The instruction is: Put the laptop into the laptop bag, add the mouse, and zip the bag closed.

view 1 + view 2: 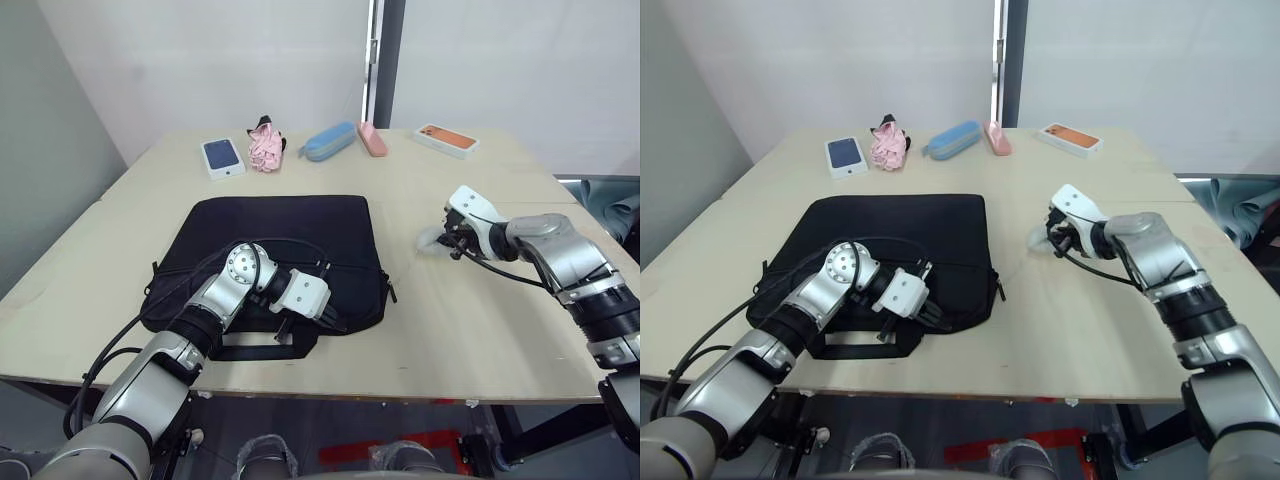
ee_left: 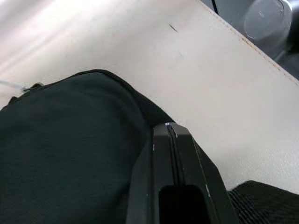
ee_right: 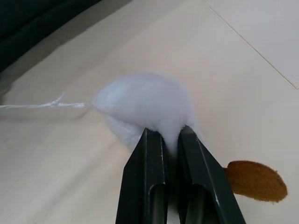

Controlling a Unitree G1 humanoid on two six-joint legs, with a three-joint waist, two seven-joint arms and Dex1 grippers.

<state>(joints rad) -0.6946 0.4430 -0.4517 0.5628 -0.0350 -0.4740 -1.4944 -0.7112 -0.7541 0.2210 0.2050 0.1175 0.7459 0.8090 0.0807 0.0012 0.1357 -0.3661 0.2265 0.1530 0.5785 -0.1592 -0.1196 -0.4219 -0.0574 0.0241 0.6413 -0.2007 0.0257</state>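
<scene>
The bag (image 1: 270,255) lies flat near the desk's (image 1: 470,330) front edge, left of centre, handles toward the front; no laptop lies out on the desk, so it is probably already inside, though the bag's fabric hides any proof. The left gripper (image 1: 318,312) rests on the bag's front right part, its fingers (image 2: 175,177) clenched together with nothing seen between them. The right gripper (image 3: 170,140) sits toward the desk's right side, well apart from the bag, fingers pinched on a soft white thing (image 3: 145,105) with a thin cord, seemingly the mouse in a pouch. Judging by this, adding the mouse is under way and zipping remains; whether the zip is open cannot be told
</scene>
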